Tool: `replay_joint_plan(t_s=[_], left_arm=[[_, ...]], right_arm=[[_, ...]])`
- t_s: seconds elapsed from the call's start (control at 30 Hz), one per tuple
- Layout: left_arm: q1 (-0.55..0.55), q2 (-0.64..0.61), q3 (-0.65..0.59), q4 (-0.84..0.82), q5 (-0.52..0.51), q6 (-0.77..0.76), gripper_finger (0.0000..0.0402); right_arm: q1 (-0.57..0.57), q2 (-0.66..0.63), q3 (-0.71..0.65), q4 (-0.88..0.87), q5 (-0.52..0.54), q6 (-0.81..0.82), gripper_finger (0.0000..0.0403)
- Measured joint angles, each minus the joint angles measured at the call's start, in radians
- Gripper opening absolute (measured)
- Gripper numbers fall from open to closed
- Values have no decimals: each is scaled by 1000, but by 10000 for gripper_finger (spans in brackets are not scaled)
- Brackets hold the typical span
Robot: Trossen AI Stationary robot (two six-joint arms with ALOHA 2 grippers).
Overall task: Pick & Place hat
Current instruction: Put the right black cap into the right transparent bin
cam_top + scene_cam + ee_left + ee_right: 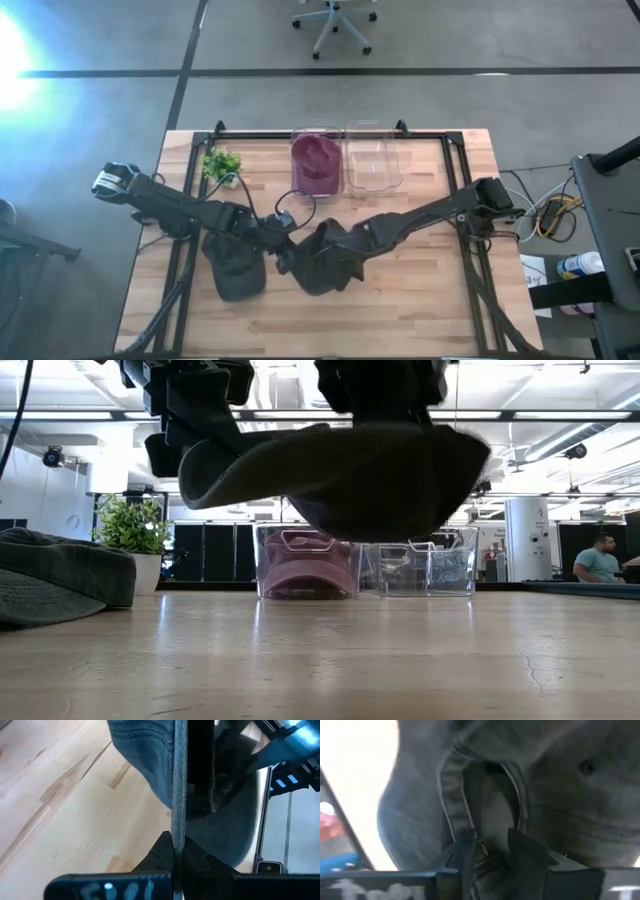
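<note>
A dark grey hat hangs in the air above the middle of the table, between my two grippers. My left gripper is shut on its brim side. My right gripper is shut at its back opening. A second dark hat lies flat on the table to the left. A maroon hat sits in the left one of two clear bins at the far edge. My left gripper pinches the brim's edge between its two fingers, coming slanted down from the table's left; the brim stands edge-on in the jaw. My right gripper pinches the back strap under the hat's rear arch opening, coming from the right and above. The hat is lifted clear of the table.
The empty clear bin stands right of the maroon hat's bin. A small potted plant sits at the far left. Bare wood lies near and to the right. A person sits far off in the room.
</note>
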Motion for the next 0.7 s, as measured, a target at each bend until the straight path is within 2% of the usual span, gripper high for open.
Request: replay_joint_plan(t_s=[0.2,0.37,0.47,0.7], left_arm=[[0,-5,6,27,7,-1,5],[-1,-6,6,39,15,2,5],[-1,-6,5,29,14,5,5],[3,2,-34,6,-16,4,5]], right_arm=[[6,21,-28,20,-7,-6,113],[9,41,-57,143,-51,12,116],[11,42,-49,148,-46,1,116],[4,-75,-39,126,-19,-40,116]])
